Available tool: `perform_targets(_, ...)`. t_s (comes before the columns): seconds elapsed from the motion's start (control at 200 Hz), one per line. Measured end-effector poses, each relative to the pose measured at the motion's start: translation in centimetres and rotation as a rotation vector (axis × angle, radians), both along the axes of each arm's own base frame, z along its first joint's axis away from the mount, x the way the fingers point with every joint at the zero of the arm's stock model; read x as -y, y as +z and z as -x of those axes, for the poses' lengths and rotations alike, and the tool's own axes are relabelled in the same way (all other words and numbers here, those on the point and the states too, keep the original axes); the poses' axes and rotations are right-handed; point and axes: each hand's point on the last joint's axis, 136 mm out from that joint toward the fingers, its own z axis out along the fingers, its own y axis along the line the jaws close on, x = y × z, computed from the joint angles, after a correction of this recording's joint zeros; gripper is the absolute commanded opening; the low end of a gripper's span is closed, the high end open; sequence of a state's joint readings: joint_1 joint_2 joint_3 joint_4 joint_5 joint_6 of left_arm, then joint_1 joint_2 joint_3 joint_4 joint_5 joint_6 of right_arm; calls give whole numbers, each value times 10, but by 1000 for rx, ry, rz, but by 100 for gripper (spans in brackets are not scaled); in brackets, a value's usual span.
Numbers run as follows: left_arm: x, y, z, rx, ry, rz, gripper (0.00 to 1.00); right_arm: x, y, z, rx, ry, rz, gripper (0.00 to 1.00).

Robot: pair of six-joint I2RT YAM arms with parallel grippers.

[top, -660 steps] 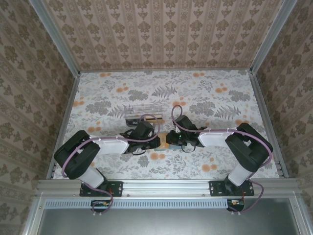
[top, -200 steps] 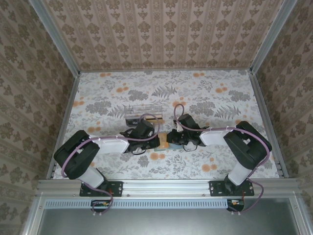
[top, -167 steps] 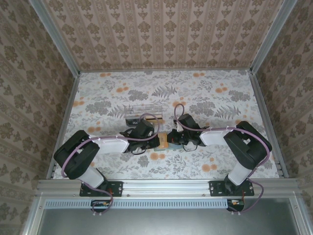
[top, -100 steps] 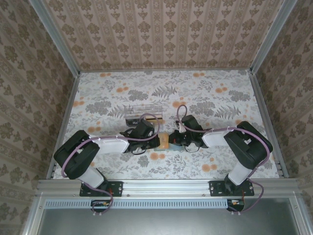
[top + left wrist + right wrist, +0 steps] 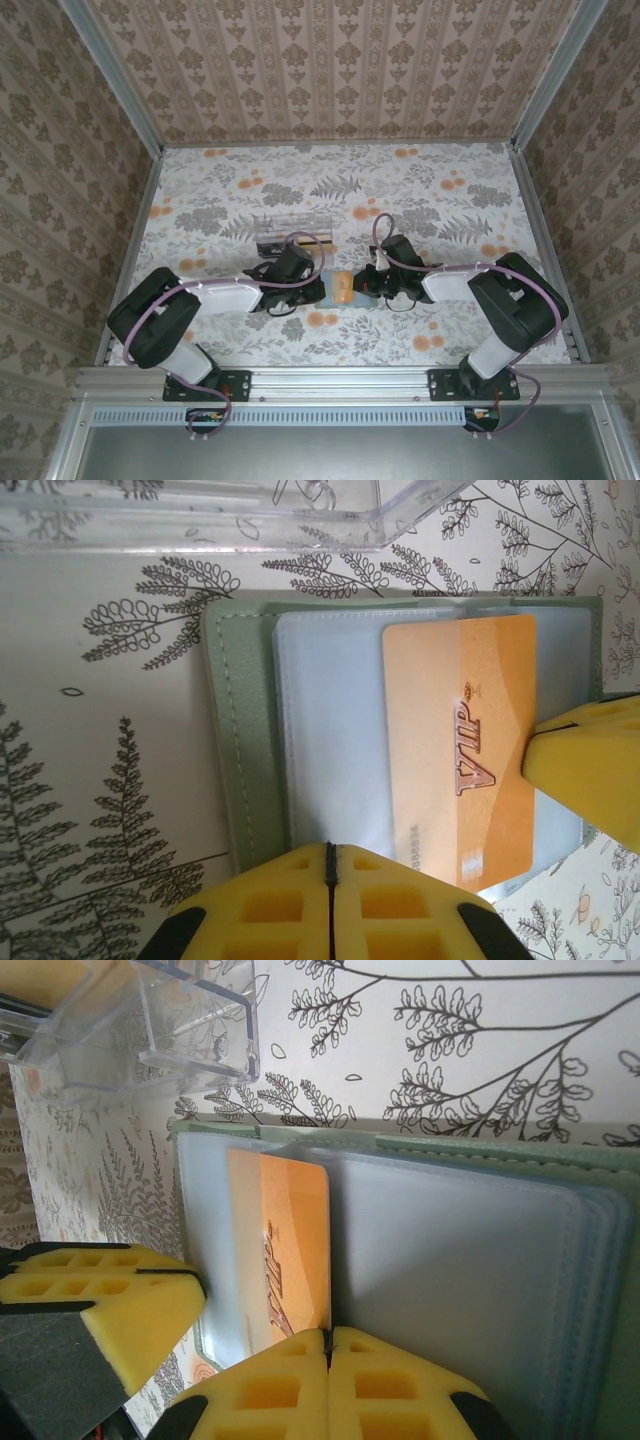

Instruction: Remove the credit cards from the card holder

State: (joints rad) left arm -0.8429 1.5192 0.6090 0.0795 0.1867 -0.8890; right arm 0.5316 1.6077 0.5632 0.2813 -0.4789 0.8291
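The grey-green card holder [image 5: 240,730] lies open on the flowered table, its clear sleeves facing up. An orange VIP card [image 5: 460,740] sticks partway out of a sleeve. My left gripper [image 5: 330,875] is shut on the holder's near sleeve edge. My right gripper [image 5: 327,1345] is shut on the edge of the orange card [image 5: 290,1240], over the holder [image 5: 500,1145]. From above, the card [image 5: 343,288] shows between the left gripper [image 5: 318,290] and the right gripper [image 5: 363,288], with a strip of the holder [image 5: 327,291] beside it.
A clear plastic box [image 5: 292,232] with black and orange contents stands just behind the left gripper; its wall [image 5: 200,510] is close to the holder's far edge, and the box [image 5: 150,1020] also sits beyond the holder in the right wrist view. Metal rails edge the table [image 5: 450,190].
The right gripper has drawn back to the right, and the orange card has slid along with it in the gap between the grippers. The left gripper has stayed put.
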Motion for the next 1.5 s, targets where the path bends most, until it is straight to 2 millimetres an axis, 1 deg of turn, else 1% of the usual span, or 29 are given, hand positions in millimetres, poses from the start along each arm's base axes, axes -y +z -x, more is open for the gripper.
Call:
perform_targets(0.08,-1,3,2,1,-6,-2,10,0,0,0,2,1,1,0)
perform_targets(0.225,3,12,5,14,-25,0,8,1,1,0,9,7,4,0)
perform_targets(0.355,4,15,2,28,-24,-4,7,7,6,1,17,-1,18,0)
perform_targets(0.5,1,11,1,22,-17,-15,5,22,15,-1,45,-27,36,0)
perform_targets(0.66,-1,8,1,14,-11,-23,6,46,20,1,53,-73,68,0)
perform_targets(0.755,-2,9,1,16,-11,-21,7,56,32,3,86,-86,82,0)
perform_targets(0.875,-1,23,0,41,-10,6,8,64,52,8,149,-80,100,0)
perform_targets(1.025,-2,50,-3,99,-1,49,10,73,66,15,183,-73,140,0)
perform_targets(1.145,-6,72,-5,154,7,76,15,76,80,15,213,-54,168,0)
perform_targets(1.17,-8,76,-5,167,12,81,19,76,84,14,220,-50,173,0)
perform_targets(1.21,-12,84,-4,191,14,84,31,75,91,13,239,-36,189,0)
perform_targets(1.295,-25,100,-3,240,36,98,73,68,110,9,291,6,221,0)
perform_targets(1.315,-28,105,-3,254,44,103,81,64,115,9,304,22,225,0)
perform_targets(1.355,-36,112,-2,274,63,108,92,57,127,6,339,55,239,0)
perform_targets(1.395,-45,120,-2,298,85,116,100,49,137,3,369,86,249,0)
perform_targets(1.5,-71,138,1,363,146,136,100,25,160,-8,450,177,309,0)
